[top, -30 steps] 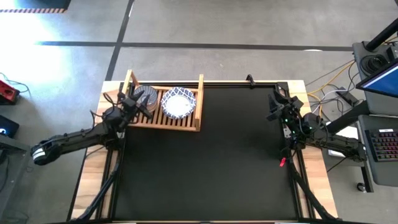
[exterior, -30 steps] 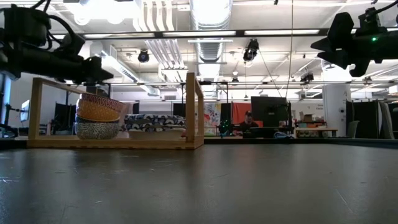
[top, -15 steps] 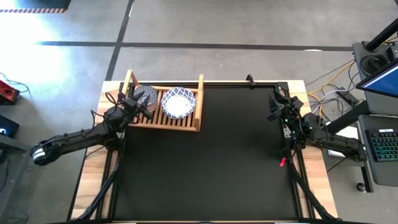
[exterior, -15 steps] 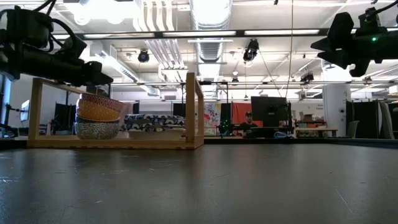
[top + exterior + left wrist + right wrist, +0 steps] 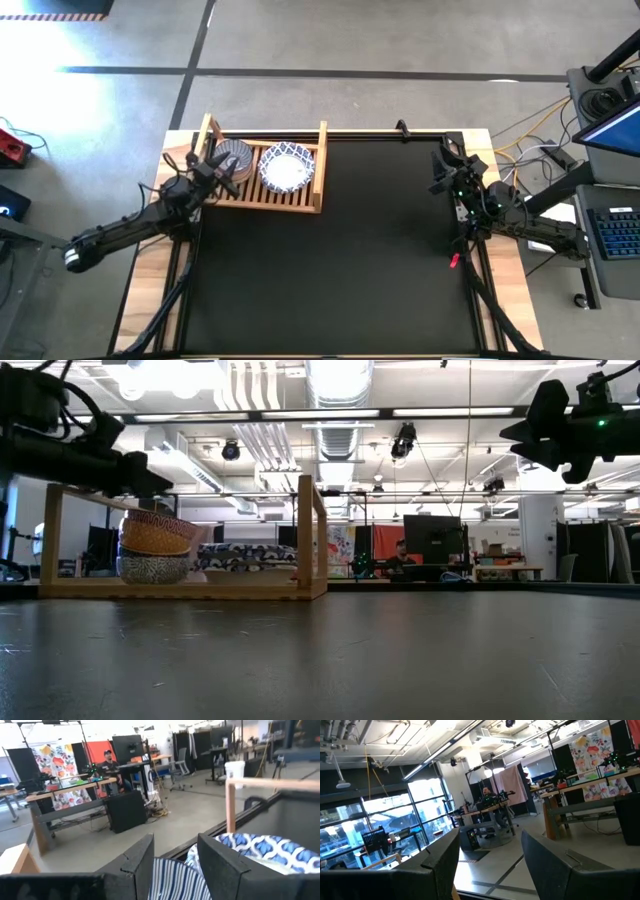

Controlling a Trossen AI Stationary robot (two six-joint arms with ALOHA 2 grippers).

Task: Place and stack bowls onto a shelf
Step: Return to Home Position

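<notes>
Left gripper [image 5: 207, 170]: it is hovering at the left end of the shelf [image 5: 322, 165], just above the small-bowl stack [image 5: 154, 545] and apart from it. Its jaws are standing spread, gripping nothing.
Right gripper [image 5: 441, 171]: it is waiting raised near the right edge of the surface [image 5: 330, 260]. Its jaws are spread and empty too.
Bowls: they are all sitting on the shelf in two stacks. The small ones are at the left and the white-bowl stack [image 5: 287, 165] is just beside them on the right. None are lying on the surface.
Main risk: you are pulling away with the open jaws hanging close over the top striped bowl [image 5: 172, 880]. If the wrist is dipping as it goes back, a finger [image 5: 220, 865] could be catching that rim.
What follows: the small stack looks tall for its footprint. A nudge could be tilting it or sliding the top bowl off.
Second risk: the shelf's left rail is standing right beside the arm. A sideways swing could be knocking the whole shelf and shaking both stacks.
Safer path: you are better off lifting straight up before retreating.
</notes>
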